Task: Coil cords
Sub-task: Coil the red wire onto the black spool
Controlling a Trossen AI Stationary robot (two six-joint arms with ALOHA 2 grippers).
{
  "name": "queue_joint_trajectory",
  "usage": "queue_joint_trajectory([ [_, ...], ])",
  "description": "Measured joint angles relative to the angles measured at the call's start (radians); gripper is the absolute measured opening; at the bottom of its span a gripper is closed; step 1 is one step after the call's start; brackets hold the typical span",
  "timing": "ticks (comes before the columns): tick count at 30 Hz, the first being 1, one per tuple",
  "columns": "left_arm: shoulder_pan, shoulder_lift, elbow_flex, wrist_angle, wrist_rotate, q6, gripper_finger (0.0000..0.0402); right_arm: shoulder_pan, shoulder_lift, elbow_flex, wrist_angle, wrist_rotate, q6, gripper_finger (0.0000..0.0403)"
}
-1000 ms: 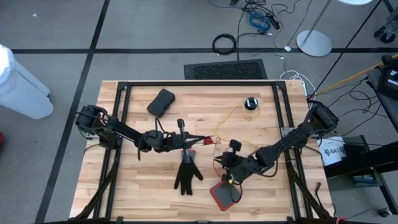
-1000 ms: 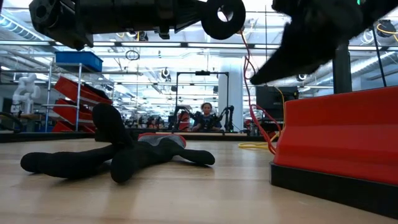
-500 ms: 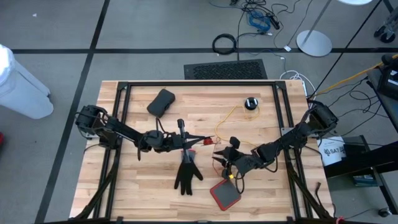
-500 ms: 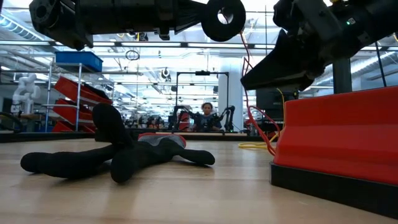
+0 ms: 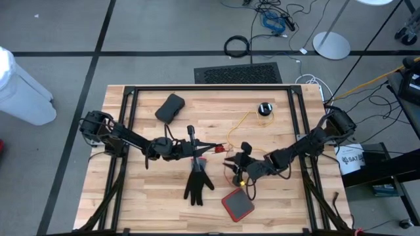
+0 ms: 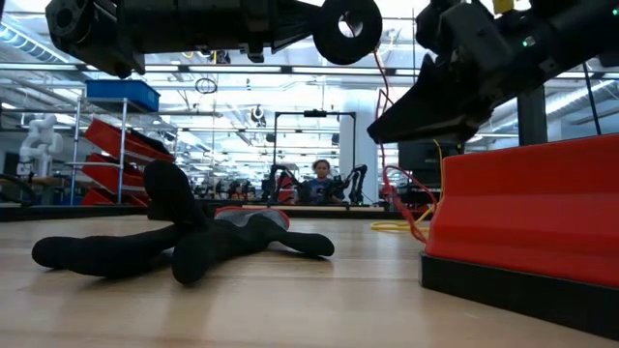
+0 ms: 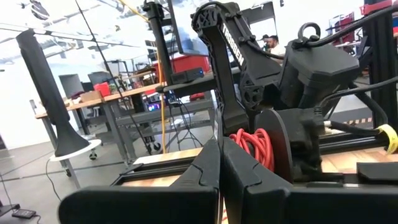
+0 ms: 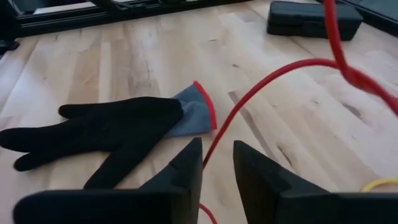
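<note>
Coiling mid-pass: red cord sits in the right hand's gap, not pinched

Status as we read it: we're partway through winding, nowhere near done. The left hand hangs over mid-desk with fingers pressed fully together. Its wrist view shows a red coil just past the fingertips, against a black disc. We can't tell whether the fingers actually pinch a strand.

The right hand is just beside it, above the desk and to the right of the glove, beyond the red box. Its fingers stand narrowly apart. The red cord runs up out of that gap and loops away over the wood, and the gap looks wider than the cord, so we call it loose, not gripped.

The yellow cord trails from the puck at the far side of the desk towards the two hands. It lies slack and uncoiled, and the puck is well apart from both hands.

Next move, in our judgement: close the right hand on the red strand, then lead it round towards the coil at the left hand. We should keep it clear of the glove and avoid dragging the yellow line along.
</note>
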Motion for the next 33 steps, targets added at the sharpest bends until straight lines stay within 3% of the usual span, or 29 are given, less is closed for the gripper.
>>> queue_joint_trajectory([
  [7, 0.0, 0.0, 0.0, 0.011, 0.0, 0.0, 0.0, -0.029, 0.071, 0.001, 0.016, -0.08, 0.001, 0.0006],
  [14, 0.0, 0.0, 0.0, 0.01, 0.0, 0.001, 0.0, -0.02, 0.108, 0.0, -0.166, -0.184, 0.138, 0.0001],
  [27, 0.0, 0.0, 0.0, 0.006, -0.005, 0.002, 0.0, 0.127, -0.087, 0.001, -0.663, -0.255, 0.421, 0.0],
  [33, 0.0, 0.0, 0.0, 0.004, -0.005, 0.002, 0.0, 0.194, -0.162, 0.0, -0.783, -0.344, 0.528, 0.0],
])
